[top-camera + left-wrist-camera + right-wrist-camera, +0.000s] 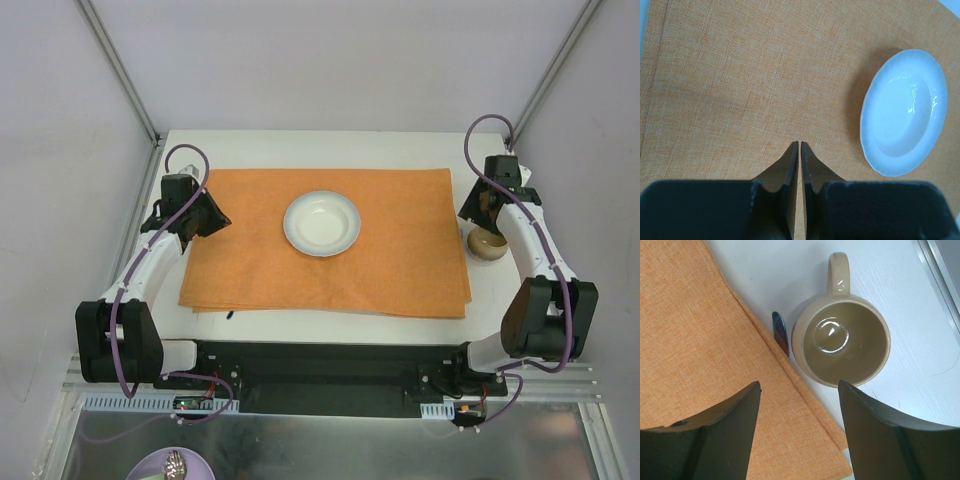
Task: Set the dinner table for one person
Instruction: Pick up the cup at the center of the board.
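The dinner table [300, 148] is a white top with an orange placemat [400, 265] spread over most of it. A white plate [321, 223] sits on the placemat's middle, also visible in the left wrist view [902, 112]. A beige mug [840, 340] stands upright and empty on the bare table just off the placemat's right edge [488, 243]. My left gripper [799, 144] hovers shut and empty over the placemat's left part, left of the plate. My right gripper [799, 385] is open above the placemat's right edge, the mug just ahead of its right finger.
A thin dark blue and red piece [780, 332] pokes out from under the placemat beside the mug. Another small dark tip [229, 313] shows at the placemat's front left edge. A purple dish [175, 466] holding something metallic lies below the table's near edge. Metal posts frame the back corners.
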